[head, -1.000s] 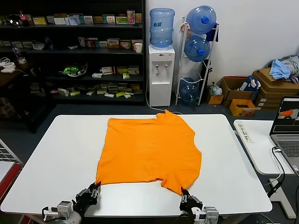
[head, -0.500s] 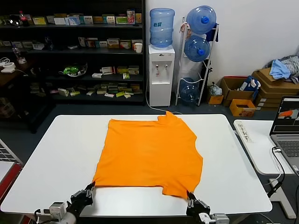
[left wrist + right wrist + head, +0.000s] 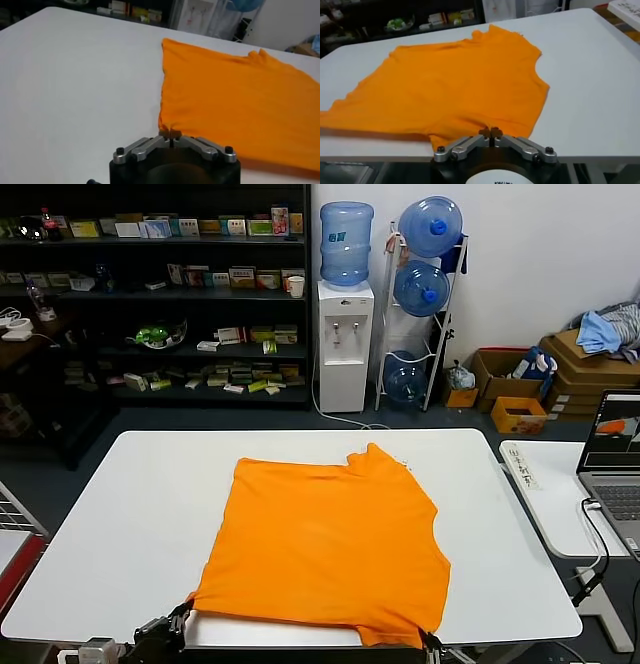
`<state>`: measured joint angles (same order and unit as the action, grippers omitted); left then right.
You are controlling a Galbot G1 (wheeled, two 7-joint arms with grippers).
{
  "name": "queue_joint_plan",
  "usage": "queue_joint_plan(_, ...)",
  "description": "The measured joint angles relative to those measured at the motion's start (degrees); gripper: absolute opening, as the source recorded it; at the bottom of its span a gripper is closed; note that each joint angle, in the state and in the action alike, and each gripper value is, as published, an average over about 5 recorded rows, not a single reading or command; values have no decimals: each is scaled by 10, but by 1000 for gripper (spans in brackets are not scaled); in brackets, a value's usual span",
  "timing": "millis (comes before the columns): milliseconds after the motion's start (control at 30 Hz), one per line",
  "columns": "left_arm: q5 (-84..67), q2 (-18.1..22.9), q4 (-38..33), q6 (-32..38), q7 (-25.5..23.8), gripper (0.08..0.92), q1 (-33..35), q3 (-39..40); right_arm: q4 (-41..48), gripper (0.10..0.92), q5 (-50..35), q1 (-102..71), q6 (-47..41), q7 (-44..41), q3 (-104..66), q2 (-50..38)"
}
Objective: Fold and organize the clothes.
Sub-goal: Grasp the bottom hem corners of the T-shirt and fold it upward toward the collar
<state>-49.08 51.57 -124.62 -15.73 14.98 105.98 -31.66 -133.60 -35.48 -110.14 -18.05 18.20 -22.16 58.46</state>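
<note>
I've dragged the orange T-shirt [image 3: 325, 549] toward the table's [image 3: 120, 514] near edge since a second ago, its near side now close to it. My left gripper [image 3: 170, 134] and right gripper [image 3: 490, 132] are both pinched shut on its near corners (no lettering readable anywhere).

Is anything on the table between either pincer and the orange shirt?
Nothing: the left pincer is shut on the shirt's near corner and the right pincer on its near hem, at the table's front edge.
</note>
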Motion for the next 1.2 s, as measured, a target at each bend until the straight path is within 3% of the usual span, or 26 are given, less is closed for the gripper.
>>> queue_joint_plan(233, -5, 8, 13, 21, -5, 92, -52, 20, 44, 128, -12, 91, 12, -3, 18, 7)
queue_joint_plan(800, 32, 25, 124, 67, -41, 92, -234, 100, 175, 131, -63, 326, 7, 1, 89, 11)
queue_joint_plan(933, 40, 28, 139, 68, -41, 139, -256, 113, 190, 202, -68, 355, 1, -4, 100, 12)
queue_joint_plan(1200, 49, 22, 146, 70, -45, 367, -280, 118, 203, 427, -71, 395, -3, -18, 100, 2)
